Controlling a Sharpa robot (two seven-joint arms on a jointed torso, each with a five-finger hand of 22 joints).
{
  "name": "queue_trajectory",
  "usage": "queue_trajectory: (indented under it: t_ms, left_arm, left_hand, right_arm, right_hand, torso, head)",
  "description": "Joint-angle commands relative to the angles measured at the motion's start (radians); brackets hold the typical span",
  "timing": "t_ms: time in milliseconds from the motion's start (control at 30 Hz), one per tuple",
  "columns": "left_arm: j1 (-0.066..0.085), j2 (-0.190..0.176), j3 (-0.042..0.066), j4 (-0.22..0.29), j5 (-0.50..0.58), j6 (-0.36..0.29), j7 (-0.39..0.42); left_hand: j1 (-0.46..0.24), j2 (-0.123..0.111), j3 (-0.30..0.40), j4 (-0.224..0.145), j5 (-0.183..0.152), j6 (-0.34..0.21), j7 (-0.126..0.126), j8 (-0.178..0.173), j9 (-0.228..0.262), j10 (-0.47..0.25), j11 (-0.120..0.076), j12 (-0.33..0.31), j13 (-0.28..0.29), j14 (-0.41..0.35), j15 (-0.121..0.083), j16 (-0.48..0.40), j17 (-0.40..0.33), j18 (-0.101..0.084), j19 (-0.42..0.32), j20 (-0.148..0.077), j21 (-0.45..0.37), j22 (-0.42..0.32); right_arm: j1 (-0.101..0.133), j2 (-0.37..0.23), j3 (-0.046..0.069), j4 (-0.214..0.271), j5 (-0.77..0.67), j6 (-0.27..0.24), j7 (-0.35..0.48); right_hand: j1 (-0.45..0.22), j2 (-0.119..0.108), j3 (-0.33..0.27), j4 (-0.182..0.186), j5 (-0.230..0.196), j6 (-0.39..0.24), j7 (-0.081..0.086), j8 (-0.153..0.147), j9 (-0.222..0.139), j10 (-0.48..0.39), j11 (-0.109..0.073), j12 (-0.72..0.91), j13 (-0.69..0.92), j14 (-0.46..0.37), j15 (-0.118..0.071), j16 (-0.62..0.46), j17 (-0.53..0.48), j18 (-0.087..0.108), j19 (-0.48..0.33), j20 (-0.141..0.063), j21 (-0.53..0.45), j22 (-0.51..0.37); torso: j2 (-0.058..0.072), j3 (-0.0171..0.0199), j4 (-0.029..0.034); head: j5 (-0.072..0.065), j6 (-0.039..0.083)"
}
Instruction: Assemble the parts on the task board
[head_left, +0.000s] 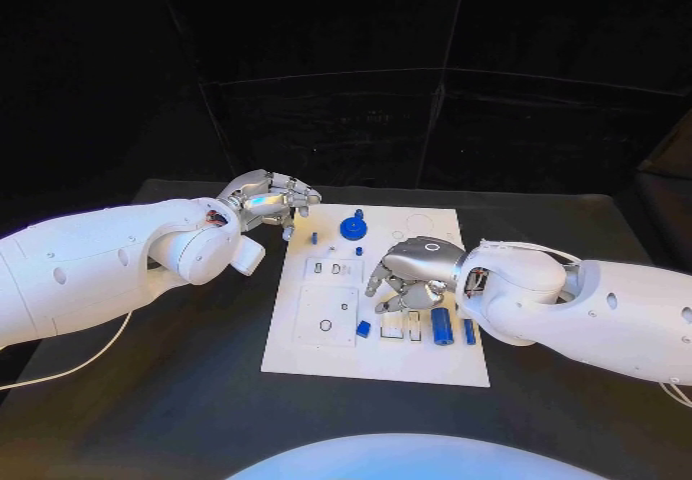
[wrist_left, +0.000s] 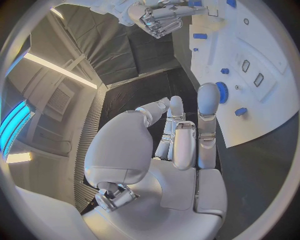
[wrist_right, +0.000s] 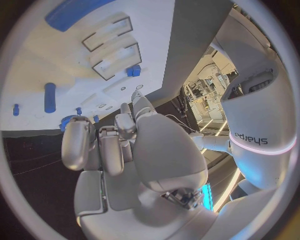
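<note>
One word reads here: "sharpa", in grey lowercase letters, on the white forearm (wrist_right: 259, 120) at the right of the right wrist view, just above a glowing ring.

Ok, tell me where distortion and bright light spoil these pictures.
Left wrist view: the white board's straight edges bend, and light strips glare beside the left robot hand. Right wrist view: the board curves too, with a bright room behind. Head view: straight and evenly lit.

Both arms are reached inward, nothing held.
The left hand (head_left: 268, 203) is held with fingers loosely curled; the right hand (head_left: 414, 272) is turned palm-down, fingers apart.
</note>
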Motion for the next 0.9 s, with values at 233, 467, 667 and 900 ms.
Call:
queue_trajectory:
  t_ms: [233,467,667,900]
  left_arm:
    - [0.000,-0.020,-0.003,0.028,0.124,-0.053,0.140]
    - [0.000,-0.028,-0.004,0.033,0.129,-0.055,0.150]
    - [0.000,-0.029,-0.005,0.033,0.130,-0.054,0.151]
    - [0.000,-0.029,-0.006,0.033,0.130,-0.051,0.151]
  left_hand:
    - [0.024,0.004,0.003,-0.014,-0.005,0.006,0.000,-0.006,-0.014,-0.012,0.003,-0.013,-0.020,0.001,0.011,-0.033,-0.037,0.029,-0.026,0.001,-0.057,-0.062]
    - [0.026,0.004,0.003,-0.016,-0.005,0.007,0.000,-0.007,-0.017,-0.013,0.003,-0.015,-0.026,-0.001,0.011,-0.038,-0.043,0.030,-0.028,0.001,-0.067,-0.073]
    - [0.026,0.004,0.003,-0.016,-0.005,0.007,0.001,-0.007,-0.018,-0.014,0.003,-0.016,-0.027,-0.001,0.011,-0.039,-0.044,0.030,-0.029,0.001,-0.069,-0.075]
    - [0.026,0.003,0.002,-0.016,-0.006,0.008,0.001,-0.007,-0.019,-0.014,0.004,-0.017,-0.029,-0.002,0.011,-0.040,-0.045,0.030,-0.029,0.001,-0.071,-0.077]
  right_arm:
    - [-0.028,0.028,-0.007,0.003,-0.099,0.018,-0.065]
    - [-0.037,0.039,-0.027,0.009,-0.108,0.022,-0.088]
    - [-0.041,0.045,-0.039,0.012,-0.122,0.035,-0.126]
    - [-0.050,0.055,-0.042,0.013,-0.145,0.028,-0.165]
  right_hand:
    - [-0.016,-0.014,-0.008,-0.001,-0.002,0.002,0.000,-0.010,-0.004,0.015,-0.001,0.017,0.017,0.074,-0.010,0.008,0.123,-0.007,0.001,-0.010,0.000,0.003]
    - [-0.031,-0.018,-0.016,0.005,-0.004,0.003,0.001,-0.016,-0.004,0.017,-0.001,0.023,0.022,0.075,-0.010,0.009,0.125,-0.007,0.001,-0.010,0.001,0.004]
    - [-0.063,-0.036,-0.037,0.018,-0.016,0.004,0.006,-0.023,-0.003,0.015,0.004,0.022,0.021,0.076,-0.007,0.013,0.132,-0.008,0.003,-0.009,0.002,0.006]
    - [-0.099,-0.051,-0.059,0.037,-0.051,0.007,0.007,-0.026,-0.002,0.016,0.007,0.028,0.024,0.078,-0.004,0.017,0.140,-0.008,0.005,-0.007,0.003,0.010]
  torso:
    - [0.001,0.0010,-0.0002]
    - [0.000,0.0006,-0.0008]
    - [0.000,0.0015,-0.0010]
    - [0.000,0.0012,-0.0003]
  head:
    - [-0.001,-0.004]
    - [0.000,-0.007]
    - [0.000,-0.010]
    - [0.000,-0.011]
